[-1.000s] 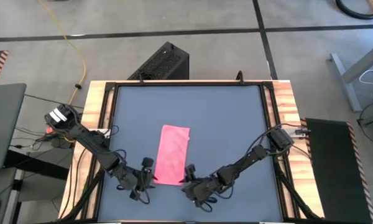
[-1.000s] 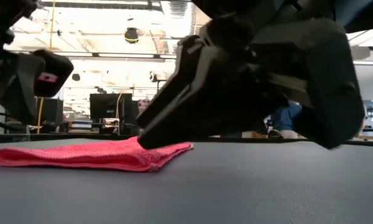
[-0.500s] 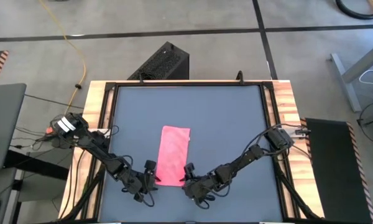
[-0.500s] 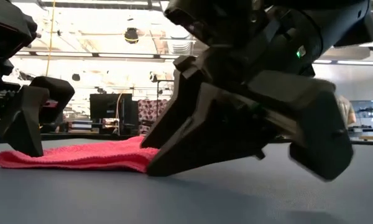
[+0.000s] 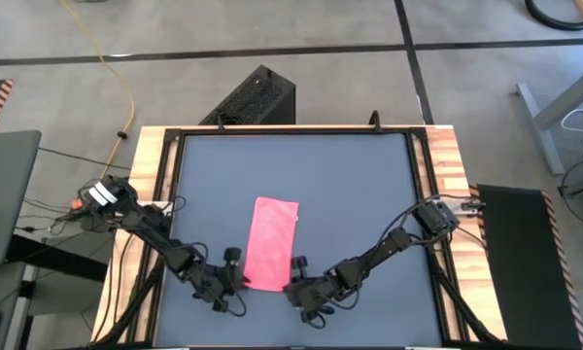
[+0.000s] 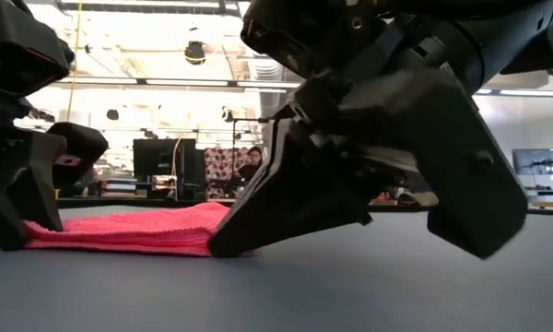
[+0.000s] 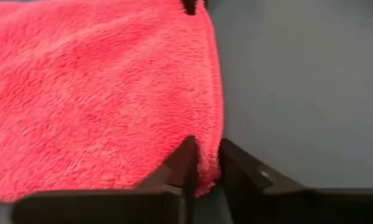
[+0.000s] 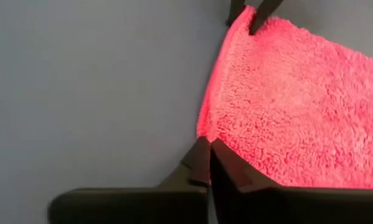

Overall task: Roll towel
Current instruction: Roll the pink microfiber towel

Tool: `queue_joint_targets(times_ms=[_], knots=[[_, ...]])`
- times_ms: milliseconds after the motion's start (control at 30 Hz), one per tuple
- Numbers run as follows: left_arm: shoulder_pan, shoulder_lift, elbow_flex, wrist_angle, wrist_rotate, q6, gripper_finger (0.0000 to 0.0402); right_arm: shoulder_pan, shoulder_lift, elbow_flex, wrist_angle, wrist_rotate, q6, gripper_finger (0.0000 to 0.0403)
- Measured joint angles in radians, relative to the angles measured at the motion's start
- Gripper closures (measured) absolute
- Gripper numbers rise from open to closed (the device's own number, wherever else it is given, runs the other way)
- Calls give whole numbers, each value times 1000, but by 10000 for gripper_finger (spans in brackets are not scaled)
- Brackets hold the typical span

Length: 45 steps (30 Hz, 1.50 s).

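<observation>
**Q:** Pink cloth first: where do you have the towel (image 5: 271, 244) sitting?

**A:** You have it flat on the dark grey tabletop (image 5: 350, 185), a narrow strip, its long axis running from 12 to 6 o'clock in the high view and leaning slightly toward 1 o'clock at the far end. It lies a little toward 7 o'clock from the table's centre. In the low view the towel (image 6: 138, 231) is a low, flat band on the surface, apparently folded.

**Q:** Left arm?

**A:** Your left gripper (image 5: 235, 276) is down at the towel's near corner on the 7 o'clock side. In the left wrist view the two dark fingers (image 7: 186, 174) stand nearly together with the pink edge of the towel (image 7: 99, 93) pinched between them. Jaws closed on the towel's corner.

**Q:** Right arm?

**A:** Your right gripper (image 5: 293, 275) is at the other near corner, the 5 o'clock side. In the right wrist view its fingers (image 8: 202, 162) meet at a point right on the corner of the towel (image 8: 286, 118), with only a sliver of pile between them. Jaws closed on that corner.

**Q:** Relation of the two grippers?

**A:** Each holds one end of the towel's near short edge. In each wrist view the other arm's fingertips show as a dark tip at the far end of that same edge. In the low view the right gripper (image 6: 230, 242) fills the foreground, tip on the table, and the left gripper (image 6: 23, 217) is at 9 o'clock.
</observation>
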Motion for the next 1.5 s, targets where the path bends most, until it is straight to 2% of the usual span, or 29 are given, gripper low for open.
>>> queue_joint_targets(times_ms=[67,133,200,333,533,633,833,967,1000,1133,1300,1400,1500], knots=[[5,0,-1,-1,4,-18,381,0,-7,-1,-6,-1,40,391],[10,0,-2,5,28,-31,395,-2,-18,-3,-8,-12,98,387],[18,-3,-5,36,76,-34,397,-6,-32,-4,-22,-29,167,378],[42,-36,-5,86,250,-49,400,-16,-63,-5,-20,-116,313,373],[90,-127,-6,89,397,-121,401,-21,-84,-5,-5,-259,538,382],[105,-138,-5,91,415,-169,401,-20,-84,-5,2,-302,604,378],[103,-139,-5,65,430,-268,401,-13,-84,-5,6,-322,611,352],[90,-140,-7,40,441,-360,401,-16,-84,-7,-1,-335,683,331],[88,-140,-8,40,444,-380,401,-21,-85,-6,1,-342,677,326],[88,-140,-21,21,434,-420,401,-31,-85,-6,2,-338,489,307],[102,-140,-20,14,440,-433,401,22,-77,-5,75,-283,96,293],[117,-140,-19,-5,444,-451,402,61,-54,-5,155,-196,-138,286],[130,-140,-19,-12,458,-453,401,75,-32,-5,254,-80,-227,278]])
